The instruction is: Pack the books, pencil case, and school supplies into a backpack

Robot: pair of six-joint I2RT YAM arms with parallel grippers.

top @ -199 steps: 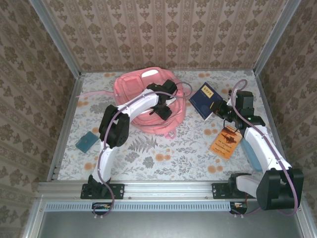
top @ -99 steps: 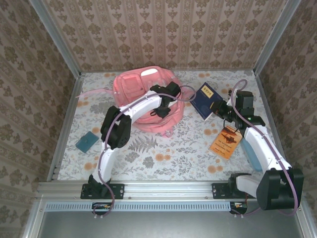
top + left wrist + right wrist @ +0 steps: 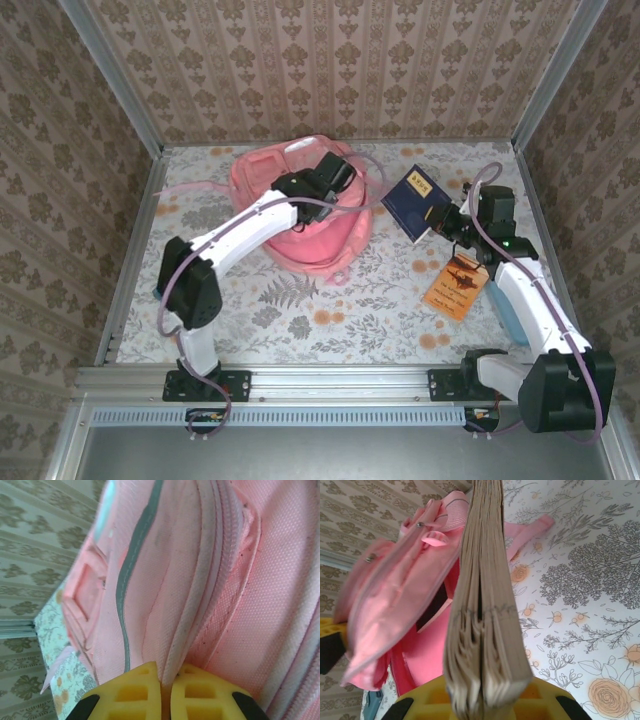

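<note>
Pink backpack (image 3: 318, 238) lies far-centre on the table (image 3: 330, 320), soft and floppy. Left gripper (image 3: 161, 692) is pinched on its zipper-edge fold, probably a good hold. Right gripper (image 3: 480, 702) is clamped on a stiff, thin navy book (image 3: 413, 198) beside it.

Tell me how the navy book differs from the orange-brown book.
The navy book is dark blue with gold marks; the orange-brown book carries a dark picture. The navy book is clamped in the right gripper; the orange-brown book lies flat, ungripped. Both are thin books right of the backpack.
</note>
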